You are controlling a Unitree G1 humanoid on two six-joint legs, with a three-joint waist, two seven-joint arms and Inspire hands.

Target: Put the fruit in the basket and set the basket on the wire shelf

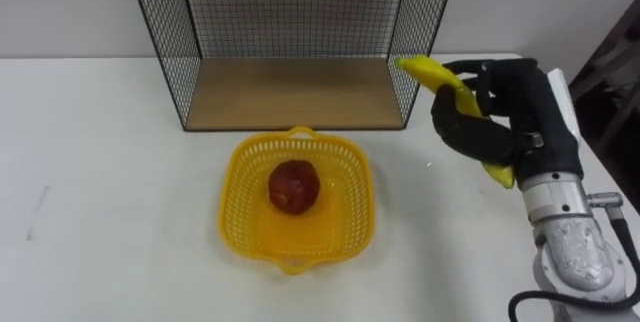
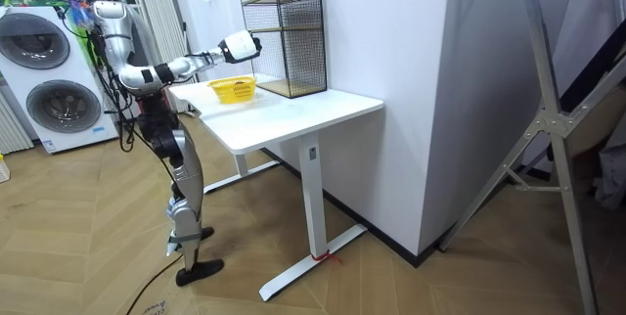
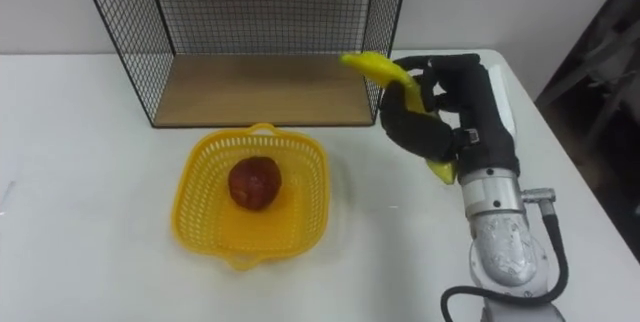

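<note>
right hand (image 1: 497,112) is up over the white table (image 1: 90,182), fingers wrapped round the banana (image 1: 435,74), near the right front corner of the wire shelf (image 1: 295,94). to its left, the yellow basket (image 1: 236,184) sits on the table just before the shelf, a red fruit (image 1: 294,185) lying inside.

No legible text or labels

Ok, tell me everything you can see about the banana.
The banana is yellow, curved, unpeeled. The right hand grips its middle with curled fingers, holding it tilted above the table: one end points up toward the wire shelf, the other pokes out below the hand. It is right of the basket, not in it.
</note>
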